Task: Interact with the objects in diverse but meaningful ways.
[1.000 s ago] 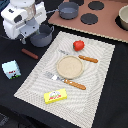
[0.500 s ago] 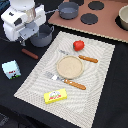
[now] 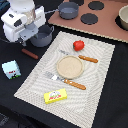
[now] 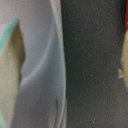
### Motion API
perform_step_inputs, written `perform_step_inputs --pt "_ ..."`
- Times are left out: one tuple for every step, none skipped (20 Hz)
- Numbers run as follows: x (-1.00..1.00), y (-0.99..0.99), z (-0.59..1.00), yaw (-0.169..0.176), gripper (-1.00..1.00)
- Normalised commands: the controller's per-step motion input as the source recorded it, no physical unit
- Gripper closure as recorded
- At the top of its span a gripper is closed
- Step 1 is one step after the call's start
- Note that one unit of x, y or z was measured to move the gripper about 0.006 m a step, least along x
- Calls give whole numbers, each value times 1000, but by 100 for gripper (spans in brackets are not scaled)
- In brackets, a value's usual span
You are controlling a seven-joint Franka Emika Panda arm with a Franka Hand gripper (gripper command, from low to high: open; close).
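Exterior view: the arm point(image 3: 22, 22) hangs over the grey pot point(image 3: 42, 36) — its fingers are still wide open. Sausage point(image 3: 29, 54) lies beside the pot; tomato point(image 3: 78, 45) and butter point(image 3: 55, 95) sit on the mat point(image 3: 100, 75); milk point(image 3: 10, 69) stands apart.

Wrist view: a blurred grey wall point(image 4: 42, 65) — likely the pot.

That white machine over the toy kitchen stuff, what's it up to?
It is a robot arm, poised over a grey pot at the edge of a striped placemat. Its jaws are still wide open and grip nothing. Laid out around it are a red tomato, a tan plate with fork and knife, a yellow butter box, a milk carton and a brown sausage stick.
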Motion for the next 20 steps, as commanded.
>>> perform_step_inputs --pt "-74 9 -206 -2 100" --pt "-80 9 -211 -3 100" --pt "-71 11 -217 -1 100" --pt "-69 14 -220 -1 100" --pt "-66 20 -200 0 100" --pt "-23 23 -140 -1 100" --pt "0 34 0 -9 100" --pt "0 46 54 -32 100" --pt "0 0 346 -51 100" --pt "231 -60 683 -93 100" --pt "380 0 1000 -115 100" --pt "511 0 1000 -108 100" --pt "566 0 1000 -107 100" --pt "634 3 1000 -99 100" --pt "709 23 1000 -96 100" --pt "746 60 1000 -93 100" --pt "817 126 1000 -80 100" --pt "869 171 1000 -60 100" --pt "897 191 1000 -45 100" --pt "920 191 1000 -27 100"
